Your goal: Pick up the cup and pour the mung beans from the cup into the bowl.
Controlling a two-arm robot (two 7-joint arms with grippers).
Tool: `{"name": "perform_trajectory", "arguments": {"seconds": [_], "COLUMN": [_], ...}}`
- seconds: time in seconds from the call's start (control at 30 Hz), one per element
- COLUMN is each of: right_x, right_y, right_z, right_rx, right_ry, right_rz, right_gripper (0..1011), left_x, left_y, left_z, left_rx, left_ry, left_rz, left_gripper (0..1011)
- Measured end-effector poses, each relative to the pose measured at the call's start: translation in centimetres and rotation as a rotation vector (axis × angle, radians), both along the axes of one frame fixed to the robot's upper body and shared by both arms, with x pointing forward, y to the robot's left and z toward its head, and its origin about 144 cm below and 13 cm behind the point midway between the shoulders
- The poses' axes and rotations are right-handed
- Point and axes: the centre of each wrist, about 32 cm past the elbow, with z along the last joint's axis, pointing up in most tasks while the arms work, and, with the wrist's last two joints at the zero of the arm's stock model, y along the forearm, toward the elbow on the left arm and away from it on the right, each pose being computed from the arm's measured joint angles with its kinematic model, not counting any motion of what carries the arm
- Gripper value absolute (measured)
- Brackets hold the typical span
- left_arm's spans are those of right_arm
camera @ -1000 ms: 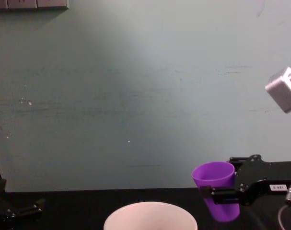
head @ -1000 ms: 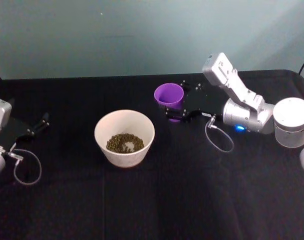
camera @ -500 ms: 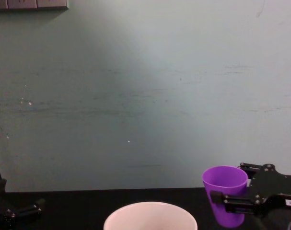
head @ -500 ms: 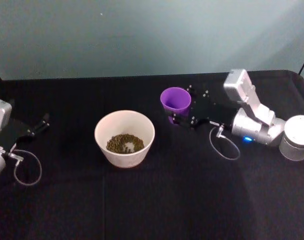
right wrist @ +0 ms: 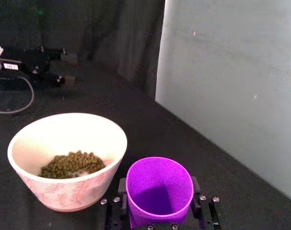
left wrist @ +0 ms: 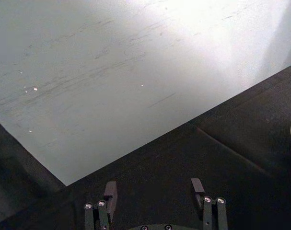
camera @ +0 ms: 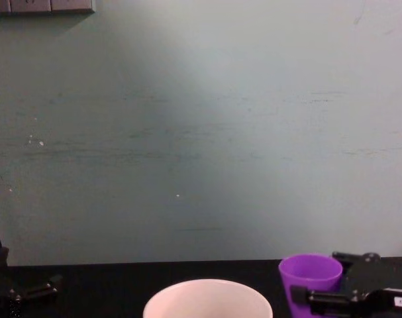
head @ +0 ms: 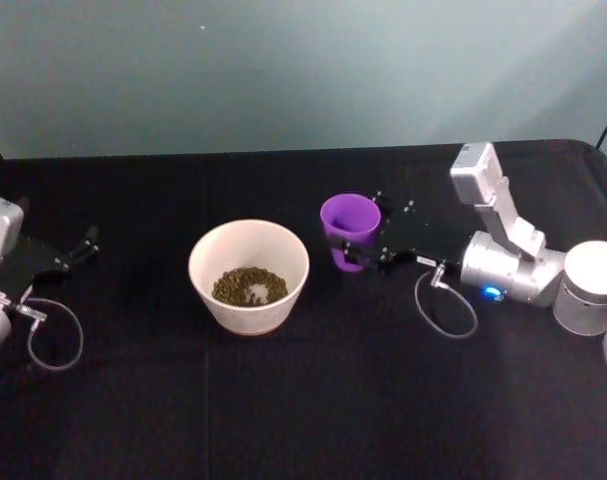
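Observation:
The purple cup (head: 348, 216) stands upright just right of the bowl (head: 205, 262), low over the black table. My right gripper (head: 353, 254) is shut on the cup, one black finger on each side of its wall. From the right wrist the cup (right wrist: 158, 188) looks empty inside, and the pale bowl (right wrist: 21, 143) beside it holds a heap of mung beans (right wrist: 71, 164). In the chest view the cup (camera: 310, 273) sits beside the bowl's rim (camera: 207, 289). My left gripper (head: 71, 254) rests open at the table's far left, with nothing between its fingers (left wrist: 110, 193).
A black cloth (head: 313, 400) covers the table, and a pale green wall (camera: 201, 132) rises close behind it. A grey cable loop (head: 445, 305) hangs from the right wrist, another (head: 53, 335) from the left wrist. The table's back right corner (head: 583, 145) lies near the right arm.
My right gripper has carried the cup down and nearer to me, staying beside the bowl with the cup upright. The left arm has not moved.

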Motion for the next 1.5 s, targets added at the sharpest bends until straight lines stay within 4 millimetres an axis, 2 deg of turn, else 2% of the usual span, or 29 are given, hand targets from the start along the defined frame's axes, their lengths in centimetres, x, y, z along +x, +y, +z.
{"name": "perform_trajectory", "arguments": {"seconds": [0.33, 0.8, 1.33, 1.5], "right_x": [-0.1, 0.0, 0.1, 0.1], "right_y": [1.0, 0.5, 0.4, 0.4], "right_z": [-0.2, -1.4, -1.6, -1.6], "right_rx": [-0.014, 0.07, 0.082, 0.081], "right_ry": [0.072, 0.116, 0.112, 0.112], "right_rz": [-0.037, -0.036, -0.027, -0.027], "right_gripper": [739, 739, 739, 853], "left_x": [0.0, 0.0, 0.0, 0.0], "left_y": [0.0, 0.0, 0.0, 0.0], "left_z": [0.0, 0.0, 0.0, 0.0], "left_rx": [0.0, 0.0, 0.0, 0.0], "left_ry": [0.0, 0.0, 0.0, 0.0], "left_rz": [0.0, 0.0, 0.0, 0.0], "left_gripper": [1000, 1000, 1000, 1000]}}
